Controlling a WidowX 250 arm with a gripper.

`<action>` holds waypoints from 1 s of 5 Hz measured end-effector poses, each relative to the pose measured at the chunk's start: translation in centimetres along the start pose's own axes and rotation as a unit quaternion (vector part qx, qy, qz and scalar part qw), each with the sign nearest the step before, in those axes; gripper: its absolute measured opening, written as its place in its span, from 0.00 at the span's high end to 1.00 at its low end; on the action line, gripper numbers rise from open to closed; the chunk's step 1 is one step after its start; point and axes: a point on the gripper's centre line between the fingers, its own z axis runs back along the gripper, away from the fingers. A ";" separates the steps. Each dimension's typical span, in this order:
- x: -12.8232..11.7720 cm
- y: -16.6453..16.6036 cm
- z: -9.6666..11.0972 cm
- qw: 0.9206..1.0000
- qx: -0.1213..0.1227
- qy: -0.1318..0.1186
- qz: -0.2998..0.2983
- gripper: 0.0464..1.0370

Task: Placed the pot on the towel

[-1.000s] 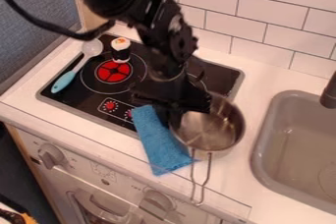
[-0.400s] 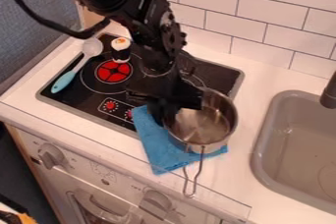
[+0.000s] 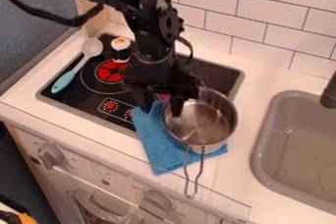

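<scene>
The pot (image 3: 203,124) sits upright over the blue towel (image 3: 157,152), its right side reaching beyond the cloth and its wire handle (image 3: 187,181) directed toward the counter's front edge. At its left rim you have the gripper (image 3: 160,106), fingers spread, one tip inside the wall and the other outside, above the towel. The placement looks essentially complete; the step in hand is probably release and withdrawal. To do it well, keep the fingers wide and raise them straight up until both tips clear the rim, since a sideways pull could drag or tip the pot. The arm (image 3: 150,29) descends from the upper left, passing over the cooktop (image 3: 72,98), with the gripper pointing down; the sink (image 3: 289,144) lies to the right.
</scene>
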 end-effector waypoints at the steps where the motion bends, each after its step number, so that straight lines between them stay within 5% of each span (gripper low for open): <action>1: 0.3 -0.3 0.3 1.000 -0.006 0.004 -0.007 0.03; 2: 0.5 -0.4 1.5 1.000 -0.006 0.007 -0.017 0.03; 5: 2.2 -1.3 6.9 0.997 -0.007 -0.050 -0.058 0.04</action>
